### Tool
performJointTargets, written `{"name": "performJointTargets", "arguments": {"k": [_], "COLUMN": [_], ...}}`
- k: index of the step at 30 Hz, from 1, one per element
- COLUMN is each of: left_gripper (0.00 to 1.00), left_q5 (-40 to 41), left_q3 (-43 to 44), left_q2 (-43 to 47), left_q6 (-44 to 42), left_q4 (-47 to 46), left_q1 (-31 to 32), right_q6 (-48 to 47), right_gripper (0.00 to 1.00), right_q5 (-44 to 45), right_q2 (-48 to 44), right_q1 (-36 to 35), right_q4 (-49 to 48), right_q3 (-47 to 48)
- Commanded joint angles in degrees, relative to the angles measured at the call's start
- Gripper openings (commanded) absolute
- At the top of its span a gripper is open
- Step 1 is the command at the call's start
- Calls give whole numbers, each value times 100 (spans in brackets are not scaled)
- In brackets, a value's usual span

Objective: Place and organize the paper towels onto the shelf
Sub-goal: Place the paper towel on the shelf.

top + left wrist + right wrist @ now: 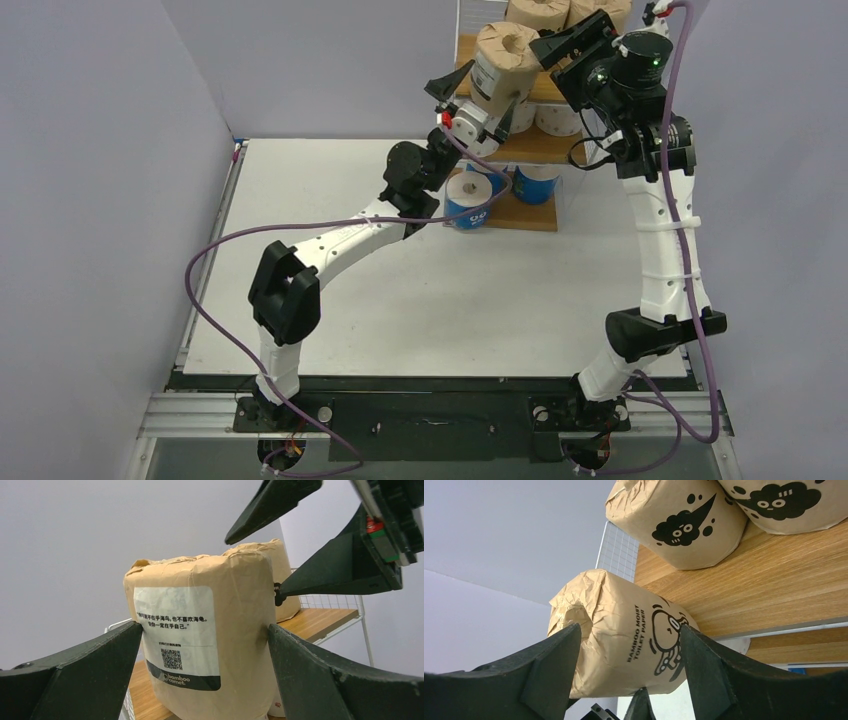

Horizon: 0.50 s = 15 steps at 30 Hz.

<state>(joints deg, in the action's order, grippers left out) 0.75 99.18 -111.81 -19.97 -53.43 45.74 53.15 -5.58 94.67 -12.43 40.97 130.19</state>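
We see the left gripper (205, 629) clamped on the held brown roll (503, 62), one finger pressed on each side of the wrap. In the top view the roll is in the air at the upper centre-right of the frame, in front of the left part of the shelf's top board. Its hollow core end faces up toward the camera, so the long axis is near upright, tipped slightly. In the left wrist view the white label with the QR code faces the lens and reads right way up.

The right gripper (629, 632) is right beside the same roll with its fingers spread wide. The roll sits between them in the right wrist view, and we can't tell if a tip touches the wrap.

Two more brown rolls (679, 520) lie on the top board at the upper right of the right wrist view, black marks toward the lens. The white rolls (556, 118) are on the middle board. The blue-and-white rolls (467, 203) stand upright at the bottom board. The table (300, 260) fills the frame centre.
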Motion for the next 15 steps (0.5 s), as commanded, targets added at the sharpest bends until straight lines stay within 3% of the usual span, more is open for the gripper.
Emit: {"name": "performJointTargets", "arguments": {"k": [1,15], "left_gripper": [96,96], "left_q5": [249,635], "left_q3": [373,775], "left_q2": [-8,-153], "left_q6": [106,87], "left_q4": [165,710], "left_q1": [-123,-203], "right_q6": [84,-64], "right_gripper": [68,69], "right_q5": [-245,-258], "right_q2": [-153,-1124], "right_q1": [137,215], "right_q4": [-187,-353], "right_q3": [285,-685]}}
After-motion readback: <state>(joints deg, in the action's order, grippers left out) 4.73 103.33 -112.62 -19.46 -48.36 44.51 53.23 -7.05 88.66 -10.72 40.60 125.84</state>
